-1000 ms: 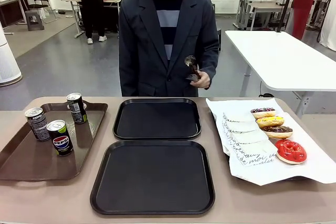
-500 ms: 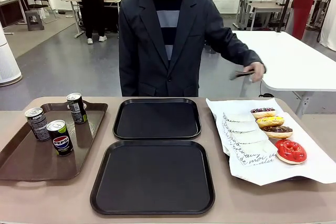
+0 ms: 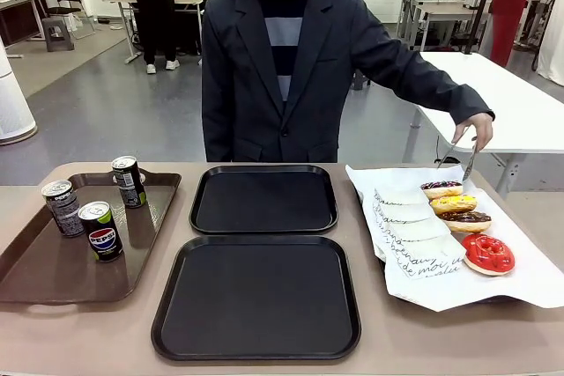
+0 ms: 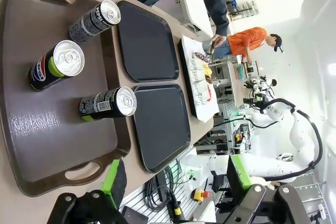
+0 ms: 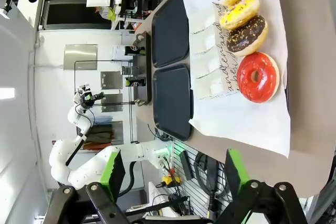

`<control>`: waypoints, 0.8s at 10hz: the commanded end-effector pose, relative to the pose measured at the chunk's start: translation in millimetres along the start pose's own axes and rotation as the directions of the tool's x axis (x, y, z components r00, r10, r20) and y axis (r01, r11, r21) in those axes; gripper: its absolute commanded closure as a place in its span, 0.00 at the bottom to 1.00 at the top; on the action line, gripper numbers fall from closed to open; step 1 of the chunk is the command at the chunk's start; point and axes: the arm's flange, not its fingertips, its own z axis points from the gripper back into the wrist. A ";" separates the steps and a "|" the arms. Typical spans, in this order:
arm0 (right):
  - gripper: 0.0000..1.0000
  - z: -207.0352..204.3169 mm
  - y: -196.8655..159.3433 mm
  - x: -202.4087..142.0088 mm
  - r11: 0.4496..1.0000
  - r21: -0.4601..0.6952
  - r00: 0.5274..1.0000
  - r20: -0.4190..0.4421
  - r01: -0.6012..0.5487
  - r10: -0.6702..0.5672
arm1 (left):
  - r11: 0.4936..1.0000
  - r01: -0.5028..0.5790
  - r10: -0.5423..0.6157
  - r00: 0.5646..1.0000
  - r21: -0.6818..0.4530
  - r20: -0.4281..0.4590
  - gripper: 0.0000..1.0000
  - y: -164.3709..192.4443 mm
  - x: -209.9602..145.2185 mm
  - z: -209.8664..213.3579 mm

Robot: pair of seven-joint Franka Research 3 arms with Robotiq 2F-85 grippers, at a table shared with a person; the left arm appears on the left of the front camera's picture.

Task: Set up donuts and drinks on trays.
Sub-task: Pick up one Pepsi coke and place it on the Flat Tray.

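Two black trays lie mid-table, one far [image 3: 263,199] and one near [image 3: 256,297]; both are bare. Three drinks [image 3: 100,231] stand on a brown tray [image 3: 53,279] at the left. Several donuts [image 3: 454,204], the nearest one red [image 3: 487,254], sit beside paper sleeves on white paper at the right. A person's hand [image 3: 476,125] holds tongs [image 3: 467,160] just above the farthest donut. My left gripper [image 4: 176,179] hangs open short of the cans [image 4: 55,65]. My right gripper [image 5: 175,174] hangs open well short of the red donut [image 5: 257,77].
The white paper [image 3: 520,292] stops short of the table's right edge. The person stands at the far side behind the far tray. A white table [image 3: 493,94] stands behind at the right. Bare tabletop [image 3: 388,341] shows between the near tray and the paper.
The person's hand with the tongs has swung from the chest out to the right and down over the donuts. Cans, trays and donuts have not moved.
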 end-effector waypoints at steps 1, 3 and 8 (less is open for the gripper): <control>0.00 1.6 -1.9 0.4 1.000 0.018 1.000 0.005 -0.021 0.021 | 1.000 -0.019 0.019 1.000 -0.010 0.008 0.00 -2.6 1.3 0.9; 0.00 1.6 -1.9 0.4 1.000 0.018 1.000 0.005 -0.021 0.021 | 1.000 -0.019 0.019 1.000 -0.010 0.008 0.00 -2.6 1.3 0.9; 0.00 1.6 -1.9 0.4 1.000 0.018 1.000 0.005 -0.021 0.021 | 1.000 0.000 0.000 1.000 0.000 0.000 0.00 -0.2 -0.1 0.0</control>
